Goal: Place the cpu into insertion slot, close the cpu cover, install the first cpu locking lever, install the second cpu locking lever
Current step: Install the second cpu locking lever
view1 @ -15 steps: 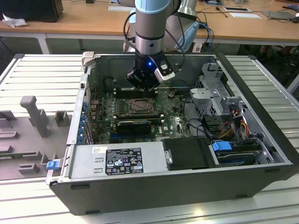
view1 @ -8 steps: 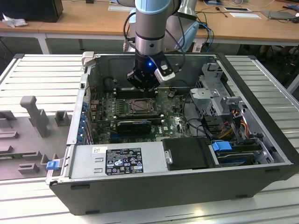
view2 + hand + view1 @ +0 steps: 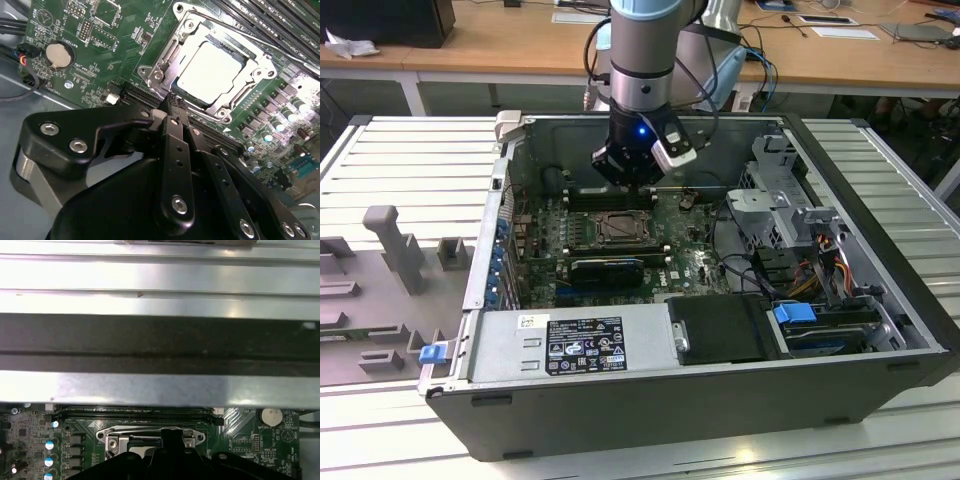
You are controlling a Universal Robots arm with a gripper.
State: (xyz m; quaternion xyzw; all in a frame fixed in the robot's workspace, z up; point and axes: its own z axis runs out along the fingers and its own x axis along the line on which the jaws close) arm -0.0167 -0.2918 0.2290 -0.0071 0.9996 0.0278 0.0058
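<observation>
Lying flush, the pale square cpu (image 3: 209,70) fills its slot (image 3: 170,55) (silver cover (image 3: 240,97) down); black gripper (image 3: 174,102) fingers pressed together.

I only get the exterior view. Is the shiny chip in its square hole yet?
Observer: Yes. In the second wrist view the cpu lies flat in the insertion slot.
Operator: Is the lid down on it?
Observer: The cpu cover lies down around it, and the chip's top shows through its window.
Operator: What's the pincer doing?
Observer: The pincer is shut, with its tip right by the cover's edge. I cannot tell if it touches.
</observation>
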